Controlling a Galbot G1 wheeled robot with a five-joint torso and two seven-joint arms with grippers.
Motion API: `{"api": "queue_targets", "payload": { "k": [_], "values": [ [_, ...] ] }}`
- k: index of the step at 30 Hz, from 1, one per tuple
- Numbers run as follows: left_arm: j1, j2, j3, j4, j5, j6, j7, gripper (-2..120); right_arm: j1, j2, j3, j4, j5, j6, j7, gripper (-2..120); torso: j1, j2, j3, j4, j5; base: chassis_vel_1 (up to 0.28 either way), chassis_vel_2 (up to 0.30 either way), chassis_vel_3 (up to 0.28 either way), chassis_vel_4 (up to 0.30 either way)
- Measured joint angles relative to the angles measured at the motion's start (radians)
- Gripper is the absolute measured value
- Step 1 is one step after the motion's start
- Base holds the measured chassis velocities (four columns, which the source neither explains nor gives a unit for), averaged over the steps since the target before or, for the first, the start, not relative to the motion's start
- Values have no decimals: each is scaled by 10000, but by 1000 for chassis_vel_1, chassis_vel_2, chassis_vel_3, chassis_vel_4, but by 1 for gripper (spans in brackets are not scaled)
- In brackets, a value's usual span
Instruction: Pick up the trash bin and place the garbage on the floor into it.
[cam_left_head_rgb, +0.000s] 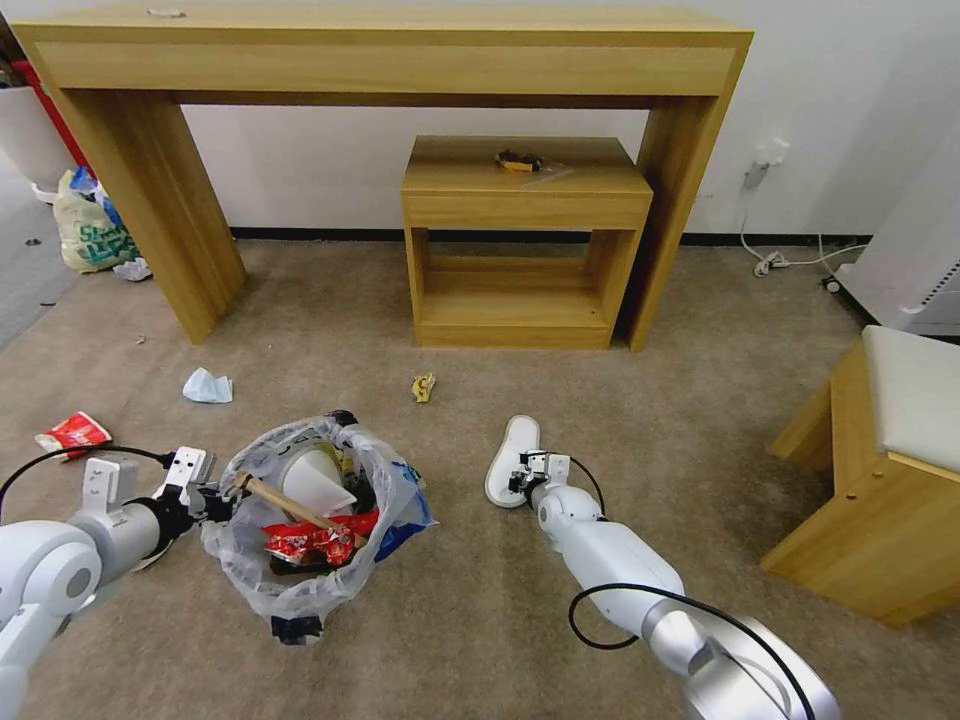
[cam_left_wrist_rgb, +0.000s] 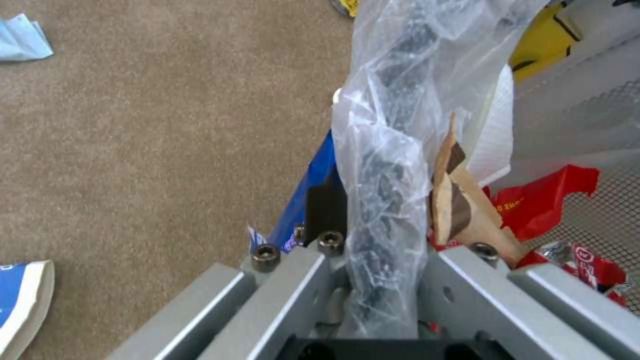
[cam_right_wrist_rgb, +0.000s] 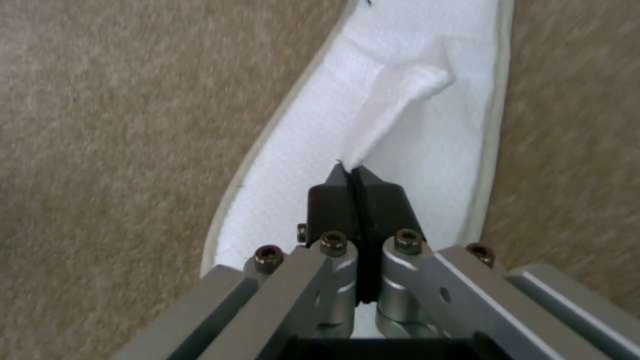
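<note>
**Right hand pinches the slipper, bin waits to its left**

Right hand (cam_left_head_rgb: 524, 470) is down on the carpet, fingertips closed tight on a fold of the white slipper (cam_left_head_rgb: 511, 458), and in the right wrist view you can see the fabric tenting up where the black pads (cam_right_wrist_rgb: 333, 192) nip it. The slipper lies with its long axis running away from the robot, heel towards the small wooden table (cam_left_head_rgb: 525, 170), toe end under the hand. So the grip is at the near end, with most of the slipper ahead of the fingertips.

Over on the other side, the left hand (cam_left_head_rgb: 222, 500) is clamped on the near-left rim of the trash bin (cam_left_head_rgb: 300, 600), bag and rim squeezed together between the jaws, clear in the left wrist view. The bin sits just left of the slipper, a short stretch of carpet between them, so the right arm's carry would be a sideways swing to its left.

Inside the bin: a red wrapper (cam_left_head_rgb: 320, 540), a brown stick (cam_left_head_rgb: 285, 502) lying across, something white like a cup or slipper behind, blue print on the bag's far side.

Loose on the floor are a pale blue tissue (cam_left_head_rgb: 207, 386), a yellow scrap (cam_left_head_rgb: 423, 387) and a red-and-white carton (cam_left_head_rgb: 73, 433) off to the left, nearer the left arm.
</note>
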Motion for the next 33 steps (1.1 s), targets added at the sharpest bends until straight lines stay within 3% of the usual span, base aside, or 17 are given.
{"api": "queue_targets", "payload": {
  "k": [10,15,24,33],
  "values": [
    [52,-29,-81,-29,6,0,26,0,-427,-314,932,1133,-1991,833,-113,0,1,0,0,0,0,0,0,0,0],
    [33,2,-120,-79,-46,0,10,0,-774,-822,1171,3096,-2360,994,-371,0,0,0,0,1,1,0,0,0,0],
    [-67,175,-42,-97,-220,-1,-151,0,-1025,-2180,469,7649,-1291,213,-667,0,0,0,0,1,0,0,0,0,0],
    [-293,463,215,41,-501,0,-410,0,-389,-2764,-577,10026,-125,-123,-1371,0,0,0,-1,2,-1,0,0,0,0]
  ]
}}
